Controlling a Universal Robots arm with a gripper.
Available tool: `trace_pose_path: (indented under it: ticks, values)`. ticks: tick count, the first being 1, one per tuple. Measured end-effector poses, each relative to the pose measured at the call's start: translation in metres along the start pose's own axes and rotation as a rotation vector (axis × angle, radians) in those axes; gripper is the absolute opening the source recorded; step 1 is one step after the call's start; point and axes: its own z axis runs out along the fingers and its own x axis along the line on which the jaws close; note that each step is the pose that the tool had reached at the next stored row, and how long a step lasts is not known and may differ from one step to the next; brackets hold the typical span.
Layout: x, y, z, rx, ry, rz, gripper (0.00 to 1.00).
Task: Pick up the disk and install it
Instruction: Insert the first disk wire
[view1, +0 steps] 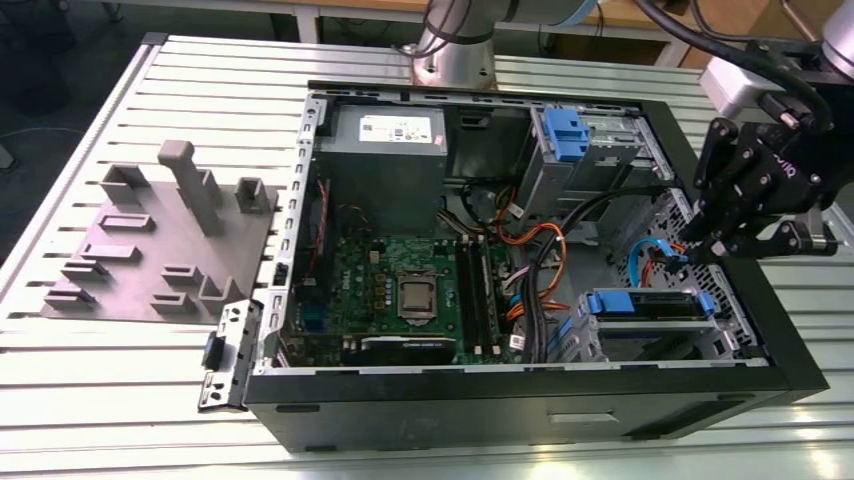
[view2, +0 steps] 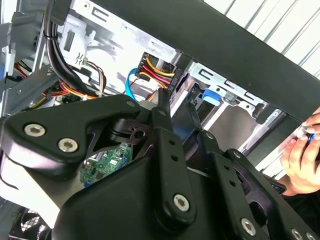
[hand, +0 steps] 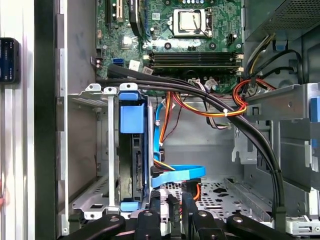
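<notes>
Over the open black computer case (view1: 534, 400), the black gripper (view1: 727, 245), fingers part open and holding nothing, could snag orange cables (hand: 210, 107) beside the blue-railed silver-grey disk (hand: 134, 165).

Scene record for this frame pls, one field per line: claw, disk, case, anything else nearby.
claw: over the case's side at the exterior view's right, just above the drive cage
disk: sits in the drive cage, blue rails showing at both ends
blue cable: runs up to the disk; cannot tell if plugged in
case: open, lying on the slatted table
fixture plate: grey, beside the case at the exterior view's left
hand: a person's, just outside the case wall
</notes>
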Motion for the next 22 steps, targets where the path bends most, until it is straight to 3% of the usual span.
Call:
trace_pose_path:
  ticks: [12, 18, 22]
  values:
    - [-0.0003, -0.0004, 0.0039, -0.0001, 0.0013, 0.0, 0.31]
    - [-0.0005, -0.0006, 0.0046, 0.0001, 0.0075, 0.0, 0.31]
    - [-0.0011, -0.001, 0.0059, 0.0001, 0.0078, -0.001, 0.31]
